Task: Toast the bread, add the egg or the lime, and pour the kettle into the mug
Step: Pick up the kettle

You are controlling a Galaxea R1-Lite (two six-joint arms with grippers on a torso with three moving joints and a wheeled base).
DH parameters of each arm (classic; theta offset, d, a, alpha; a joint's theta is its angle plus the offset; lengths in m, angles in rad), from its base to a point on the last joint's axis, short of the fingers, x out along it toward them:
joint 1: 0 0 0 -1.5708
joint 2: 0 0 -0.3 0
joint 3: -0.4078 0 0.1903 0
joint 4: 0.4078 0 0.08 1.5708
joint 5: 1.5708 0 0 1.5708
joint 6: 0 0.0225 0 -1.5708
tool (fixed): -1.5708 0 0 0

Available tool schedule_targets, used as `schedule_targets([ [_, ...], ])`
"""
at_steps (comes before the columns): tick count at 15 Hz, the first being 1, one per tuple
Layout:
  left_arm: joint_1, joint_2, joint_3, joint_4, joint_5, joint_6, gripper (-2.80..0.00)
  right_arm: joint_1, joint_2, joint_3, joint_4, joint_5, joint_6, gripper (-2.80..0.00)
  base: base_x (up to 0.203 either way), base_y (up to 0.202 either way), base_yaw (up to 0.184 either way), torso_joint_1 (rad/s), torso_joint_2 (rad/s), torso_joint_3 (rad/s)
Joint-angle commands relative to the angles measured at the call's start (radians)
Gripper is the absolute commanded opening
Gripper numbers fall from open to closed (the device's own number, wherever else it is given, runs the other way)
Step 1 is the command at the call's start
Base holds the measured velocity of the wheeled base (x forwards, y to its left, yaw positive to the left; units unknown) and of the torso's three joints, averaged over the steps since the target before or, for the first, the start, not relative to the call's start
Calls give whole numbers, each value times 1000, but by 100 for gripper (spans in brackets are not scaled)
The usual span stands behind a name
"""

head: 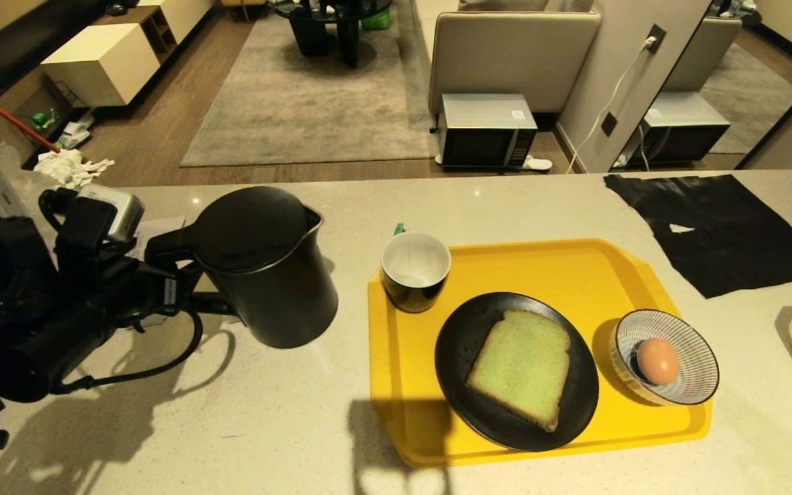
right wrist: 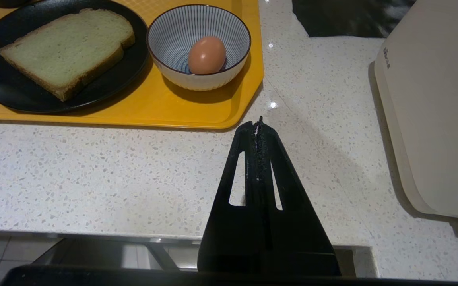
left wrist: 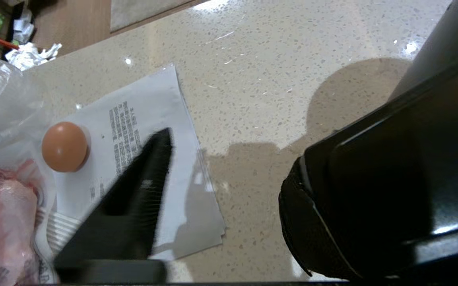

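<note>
The black kettle (head: 265, 265) stands on the counter left of the yellow tray (head: 575, 268). My left gripper (head: 186, 278) is at its loop handle (left wrist: 392, 178), open; one finger (left wrist: 149, 178) stands well clear of the handle, and the other is hidden behind it. On the tray are the black mug (head: 415, 269), white inside, the green bread (head: 520, 366) on a black plate (head: 458, 344), and the pale egg (head: 657, 361) in a striped bowl (head: 698, 350). My right gripper (right wrist: 259, 121) is shut and empty, low over the counter by the tray's near corner.
A printed sheet (left wrist: 153, 103), a darker brown egg (left wrist: 64, 146) and wrapped meat (left wrist: 2, 222) lie left of the kettle. A cream appliance (right wrist: 431, 99) stands at the right edge. A black cloth (head: 719, 227) lies behind the tray on the right.
</note>
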Motion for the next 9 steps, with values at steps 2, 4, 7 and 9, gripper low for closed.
schedule_targets([
  [2, -1, 25, -14, -9, 1, 4, -280, 1, 2, 28, -1, 0, -1, -280, 0, 0, 0, 0, 0, 0],
  [4, -3, 31, -15, -15, 1, 4, -280, 1, 2, 27, -1, 0, -1, -280, 0, 0, 0, 0, 0, 0],
  [7, -15, 25, -10, -24, 2, 3, -280, 0, 2, 28, -1, 0, -1, -280, 0, 0, 0, 0, 0, 0],
  [9, -29, 11, -9, -56, 5, 5, -280, 0, 2, 26, -1, 0, -1, -280, 0, 0, 0, 0, 0, 0],
])
